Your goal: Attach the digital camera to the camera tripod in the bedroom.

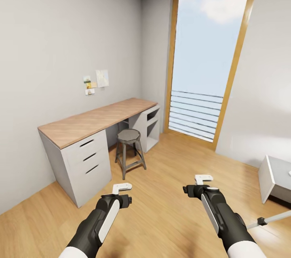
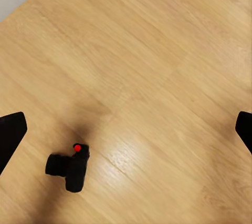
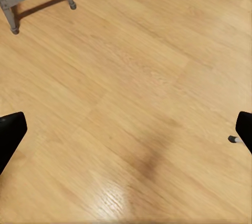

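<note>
A pale-walled bedroom with a light wood floor (image 1: 169, 193) fills the head view: a wood-topped desk (image 1: 97, 118), a metal stool (image 1: 130, 151), a tall wood-framed window (image 1: 206, 56). Both arms reach forward over bare floor, the left pincer (image 1: 122, 187) and right pincer (image 1: 203, 178) carrying nothing. To the right pincer's outer side a thin silver leg of the camera tripod (image 1: 268, 219) slants in at the picture's edge.

In the left wrist view the fingers (image 2: 10, 134) are spread wide, and the digital camera (image 2: 71, 166) lies on the floor beneath them, nearer one finger: small, black, boxy, red button up, lens sideways.

In the right wrist view the fingers (image 3: 10, 132) are likewise apart, and a black tripod foot (image 3: 232, 139) shows just beside one.

Judging by this, nothing is done yet: pickup, carry and mounting all remain.
</note>
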Motion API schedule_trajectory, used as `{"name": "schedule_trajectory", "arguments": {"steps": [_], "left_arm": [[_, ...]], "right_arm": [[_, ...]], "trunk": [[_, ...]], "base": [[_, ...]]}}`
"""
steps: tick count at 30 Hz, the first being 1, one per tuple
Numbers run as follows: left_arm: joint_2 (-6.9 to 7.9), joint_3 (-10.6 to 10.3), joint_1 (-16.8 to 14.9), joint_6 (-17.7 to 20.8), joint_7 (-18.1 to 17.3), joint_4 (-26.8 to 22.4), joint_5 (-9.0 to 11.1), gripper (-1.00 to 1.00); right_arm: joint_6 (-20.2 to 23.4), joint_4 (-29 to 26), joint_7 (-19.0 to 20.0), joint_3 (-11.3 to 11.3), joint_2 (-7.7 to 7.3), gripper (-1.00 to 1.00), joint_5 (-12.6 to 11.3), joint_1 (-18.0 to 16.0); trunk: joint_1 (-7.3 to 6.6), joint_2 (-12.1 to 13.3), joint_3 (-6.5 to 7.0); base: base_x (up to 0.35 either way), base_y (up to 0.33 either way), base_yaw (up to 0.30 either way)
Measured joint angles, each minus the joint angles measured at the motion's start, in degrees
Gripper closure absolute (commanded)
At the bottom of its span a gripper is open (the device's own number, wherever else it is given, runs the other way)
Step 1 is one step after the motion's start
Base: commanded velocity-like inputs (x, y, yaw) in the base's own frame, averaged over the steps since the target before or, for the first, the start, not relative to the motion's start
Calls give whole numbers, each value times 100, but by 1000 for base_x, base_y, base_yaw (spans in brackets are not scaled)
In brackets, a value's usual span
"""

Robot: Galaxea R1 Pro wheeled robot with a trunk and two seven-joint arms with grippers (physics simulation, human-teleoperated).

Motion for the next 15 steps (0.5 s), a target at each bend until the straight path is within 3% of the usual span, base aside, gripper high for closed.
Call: {"name": "schedule_trajectory", "arguments": {"steps": [15], "left_arm": [[82, 47, 0, -1, -9, -116, -5, -100]], "right_arm": [[9, 16, 0, 9, 8, -100, -13, 0]], "trunk": [[330, -602, -269]], "base": [[0, 0, 0]]}}
